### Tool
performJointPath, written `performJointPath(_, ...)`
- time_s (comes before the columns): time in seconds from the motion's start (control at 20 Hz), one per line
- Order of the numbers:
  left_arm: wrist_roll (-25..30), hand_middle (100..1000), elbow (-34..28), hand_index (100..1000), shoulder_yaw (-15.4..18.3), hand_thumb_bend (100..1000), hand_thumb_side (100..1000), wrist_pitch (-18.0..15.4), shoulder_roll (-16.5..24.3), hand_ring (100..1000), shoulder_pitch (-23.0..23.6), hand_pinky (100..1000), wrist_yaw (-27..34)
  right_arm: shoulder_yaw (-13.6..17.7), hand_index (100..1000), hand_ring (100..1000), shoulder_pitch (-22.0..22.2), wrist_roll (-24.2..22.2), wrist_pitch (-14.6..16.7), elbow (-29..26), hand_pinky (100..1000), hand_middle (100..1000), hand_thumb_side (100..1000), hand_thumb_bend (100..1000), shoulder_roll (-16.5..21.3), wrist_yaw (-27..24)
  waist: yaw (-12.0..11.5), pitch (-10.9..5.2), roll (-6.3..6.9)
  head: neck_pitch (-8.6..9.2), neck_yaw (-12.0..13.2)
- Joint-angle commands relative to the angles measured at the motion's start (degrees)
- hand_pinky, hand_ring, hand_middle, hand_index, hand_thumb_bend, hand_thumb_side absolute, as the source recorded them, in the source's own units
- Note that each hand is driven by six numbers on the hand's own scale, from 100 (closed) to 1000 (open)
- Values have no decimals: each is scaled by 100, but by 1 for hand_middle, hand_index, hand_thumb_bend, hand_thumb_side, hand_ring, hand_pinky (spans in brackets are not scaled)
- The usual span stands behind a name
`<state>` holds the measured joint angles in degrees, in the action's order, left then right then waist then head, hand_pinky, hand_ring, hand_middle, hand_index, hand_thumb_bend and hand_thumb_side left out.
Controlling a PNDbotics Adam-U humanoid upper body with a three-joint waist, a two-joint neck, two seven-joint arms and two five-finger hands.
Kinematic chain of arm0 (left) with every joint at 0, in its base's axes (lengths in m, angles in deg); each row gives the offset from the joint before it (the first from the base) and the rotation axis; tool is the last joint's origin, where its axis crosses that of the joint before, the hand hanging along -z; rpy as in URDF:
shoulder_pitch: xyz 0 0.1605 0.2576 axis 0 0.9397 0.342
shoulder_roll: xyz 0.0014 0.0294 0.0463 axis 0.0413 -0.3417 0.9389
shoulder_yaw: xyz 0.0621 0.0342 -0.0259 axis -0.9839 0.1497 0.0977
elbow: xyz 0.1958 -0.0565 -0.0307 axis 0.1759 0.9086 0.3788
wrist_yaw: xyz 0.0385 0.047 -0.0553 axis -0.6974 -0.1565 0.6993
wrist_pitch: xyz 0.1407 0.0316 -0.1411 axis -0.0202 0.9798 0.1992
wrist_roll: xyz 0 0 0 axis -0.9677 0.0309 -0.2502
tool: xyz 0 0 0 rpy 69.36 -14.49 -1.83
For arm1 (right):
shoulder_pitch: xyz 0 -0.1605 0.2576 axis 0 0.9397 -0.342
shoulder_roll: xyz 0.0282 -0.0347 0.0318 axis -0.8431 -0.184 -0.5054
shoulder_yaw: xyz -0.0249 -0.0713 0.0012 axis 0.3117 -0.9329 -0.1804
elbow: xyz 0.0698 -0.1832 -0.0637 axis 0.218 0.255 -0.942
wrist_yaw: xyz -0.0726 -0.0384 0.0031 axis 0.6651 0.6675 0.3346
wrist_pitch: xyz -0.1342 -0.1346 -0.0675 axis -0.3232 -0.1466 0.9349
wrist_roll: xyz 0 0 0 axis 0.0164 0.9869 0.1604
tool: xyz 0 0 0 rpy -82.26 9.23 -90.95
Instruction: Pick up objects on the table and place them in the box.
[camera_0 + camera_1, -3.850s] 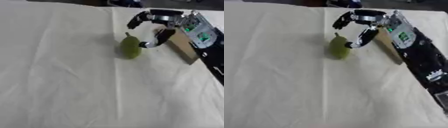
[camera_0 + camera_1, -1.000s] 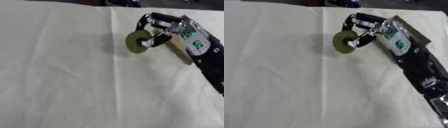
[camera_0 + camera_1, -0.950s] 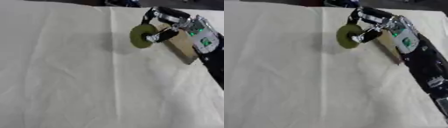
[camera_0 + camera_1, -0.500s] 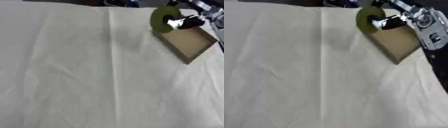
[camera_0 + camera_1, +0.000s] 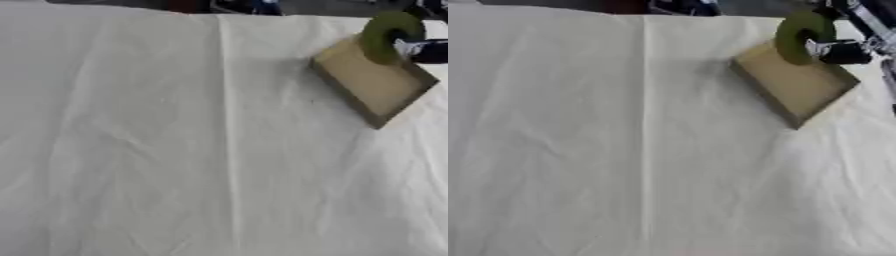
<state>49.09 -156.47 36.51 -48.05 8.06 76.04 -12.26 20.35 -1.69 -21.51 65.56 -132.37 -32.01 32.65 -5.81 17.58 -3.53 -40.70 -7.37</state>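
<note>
Lifted off the cloth since earlier, the green pear (image 5: 798, 31) now hangs over the cardboard box (image 5: 794, 83), pinched in the right hand's (image 5: 839, 48) curled fingers

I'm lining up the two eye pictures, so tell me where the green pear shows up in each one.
Left eye view: the green pear is near the top right corner, held in the right hand, over the far end of the cardboard box.
Right eye view: it sits at the top, farther in from the right edge, again over the box's far end.
Shared landmark: the long crease in the white tablecloth, left of the box.
</note>
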Motion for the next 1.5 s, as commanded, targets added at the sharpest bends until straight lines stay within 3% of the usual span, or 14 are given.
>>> performJointPath(0.05, -23, 656, -114, 728, 56, 100, 382, 2, 115, 622, -33, 527, -28, 160, 576, 539, -14, 115, -34, 192, 665, 421, 100, 100, 201, 212, -8, -95, 26, 68, 18)
performJointPath(0.45, -27, 656, -114, 728, 50, 100, 381, -4, 112, 622, -47, 528, -24, 237, 586, 568, 126, 194, -103, 648, 681, 428, 100, 100, -14, 548, -24, -82, 39, 92, 30)
performJointPath(0.7, -22, 656, -114, 728, 47, 100, 382, -7, 107, 622, -48, 528, -22, 227, 643, 604, 124, 363, -154, 846, 697, 486, 100, 121, -102, 820, -30, -76, 52, 108, 16)
performJointPath(0.8, -21, 656, -114, 728, 49, 100, 381, -7, 105, 622, -46, 528, -23, 229, 735, 680, 135, 398, -165, 915, 732, 612, 100, 255, -122, 932, -31, -74, 53, 105, 18)
performJointPath(0.85, -22, 656, -114, 728, 50, 100, 381, -8, 105, 622, -45, 528, -23, 232, 735, 680, 142, 388, -162, 938, 732, 612, 100, 255, -128, 976, -32, -73, 53, 105, 19)
performJointPath(0.9, -23, 656, -114, 728, 51, 100, 382, -8, 105, 622, -45, 528, -24, 236, 834, 760, 152, 358, -155, 953, 780, 736, 100, 319, -132, 1013, -31, -74, 52, 103, 21)
performJointPath(1.0, -24, 657, -114, 729, 54, 100, 381, -7, 104, 622, -43, 528, -26, 283, 878, 812, 174, 301, -151, 941, 819, 804, 100, 362, -131, 1082, -26, -78, 51, 105, 28)
performJointPath(1.05, -26, 657, -114, 729, 56, 100, 381, -6, 104, 622, -42, 528, -27, 328, 888, 826, 185, 322, -165, 904, 833, 822, 188, 293, -129, 1114, -23, -81, 51, 107, 33)
performJointPath(1.1, -28, 657, -114, 729, 58, 100, 380, -6, 105, 622, -40, 528, -29, 377, 889, 828, 194, 367, -185, 850, 835, 821, 136, 367, -126, 1137, -19, -83, 52, 109, 38)
performJointPath(1.3, -36, 657, -114, 729, 62, 100, 380, -6, 109, 622, -36, 528, -34, 598, 880, 815, 198, 626, -317, 435, 830, 806, 100, 332, -98, 1084, 1, -91, 53, 110, 52)
performJointPath(1.5, -40, 657, -114, 728, 66, 100, 381, -4, 109, 622, -28, 528, -39, 778, 852, 780, 137, 986, -526, -321, 811, 765, 100, 284, -45, 719, 18, -97, 50, 95, 55)
